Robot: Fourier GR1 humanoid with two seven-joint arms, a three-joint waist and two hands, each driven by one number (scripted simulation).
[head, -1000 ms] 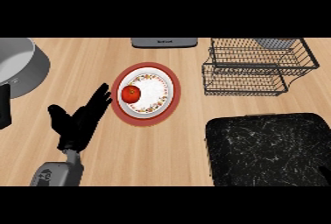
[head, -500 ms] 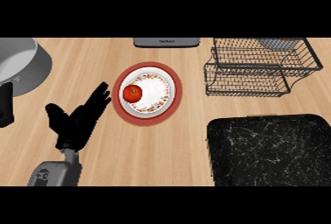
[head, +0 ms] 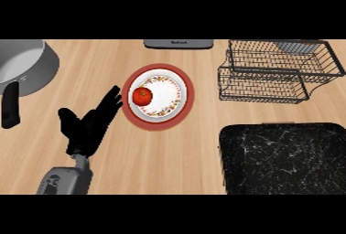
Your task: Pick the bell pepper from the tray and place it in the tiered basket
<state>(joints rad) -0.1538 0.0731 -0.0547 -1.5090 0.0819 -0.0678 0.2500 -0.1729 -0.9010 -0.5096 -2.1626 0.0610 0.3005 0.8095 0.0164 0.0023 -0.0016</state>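
A: Left hand (head: pixel 88 130)?
B: Low in the head view, on a grey forearm that enters from the bottom edge. Fingers straight and slightly fanned, thumb out to its left, nothing held. Fingertips just beside the plate's rim; contact unclear.
A: Bell pepper (head: pixel 142 96)?
B: Red, on the left part of a patterned, red-rimmed plate (head: pixel 159 126), about level with the fingertips and to their right. Hand not on it.
A: Tiered basket (head: pixel 263 84)?
B: Black wire, well apart, ahead and far to the hand's right, past the plate.
A: Other items?
B: Dark marbled tray (head: pixel 283 155) to the hand's right. Grey pot (head: pixel 27 68) with a black handle ahead-left. Grey appliance (head: pixel 177 44) far ahead, beyond the plate.
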